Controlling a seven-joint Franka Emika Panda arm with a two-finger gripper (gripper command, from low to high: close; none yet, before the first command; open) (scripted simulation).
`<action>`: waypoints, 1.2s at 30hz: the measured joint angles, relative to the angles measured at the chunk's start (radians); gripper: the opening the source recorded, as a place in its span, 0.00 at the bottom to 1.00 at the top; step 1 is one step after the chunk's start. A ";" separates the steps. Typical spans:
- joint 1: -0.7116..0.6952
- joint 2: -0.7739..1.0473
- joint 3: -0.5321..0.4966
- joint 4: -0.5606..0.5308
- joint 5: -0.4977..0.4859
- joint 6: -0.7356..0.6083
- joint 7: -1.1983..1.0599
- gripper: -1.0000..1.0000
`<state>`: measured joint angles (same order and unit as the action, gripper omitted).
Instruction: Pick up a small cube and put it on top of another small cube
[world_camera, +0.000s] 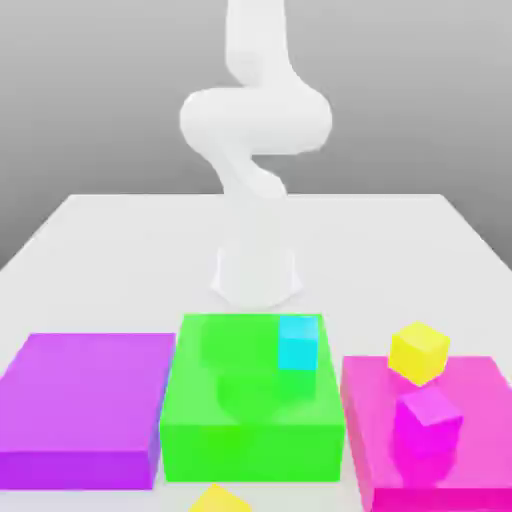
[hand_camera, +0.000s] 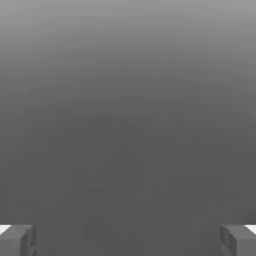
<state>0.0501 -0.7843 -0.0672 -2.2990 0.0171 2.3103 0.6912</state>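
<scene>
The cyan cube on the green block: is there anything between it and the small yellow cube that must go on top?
Between the yellow cube on the pink block and the cyan cube, nothing visible stands in the way.

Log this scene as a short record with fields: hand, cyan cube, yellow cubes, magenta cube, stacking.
hand: open, holding nothing
cyan cube: on the green block
yellow cubes: one at the pink block, behind the magenta cube; one in front of the green block
magenta cube: on the pink block
stacking: no yellow cube on the cyan cube
</scene>
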 joint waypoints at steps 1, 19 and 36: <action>0.022 0.008 -0.029 0.000 0.007 0.004 -0.047 0.50; 0.402 0.235 -0.492 0.008 0.149 0.077 -0.837 0.50; 0.768 0.649 -0.876 0.027 0.455 0.102 -1.694 0.50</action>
<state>0.8185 -0.1358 -0.9430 -2.2717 0.4721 2.4125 -1.0031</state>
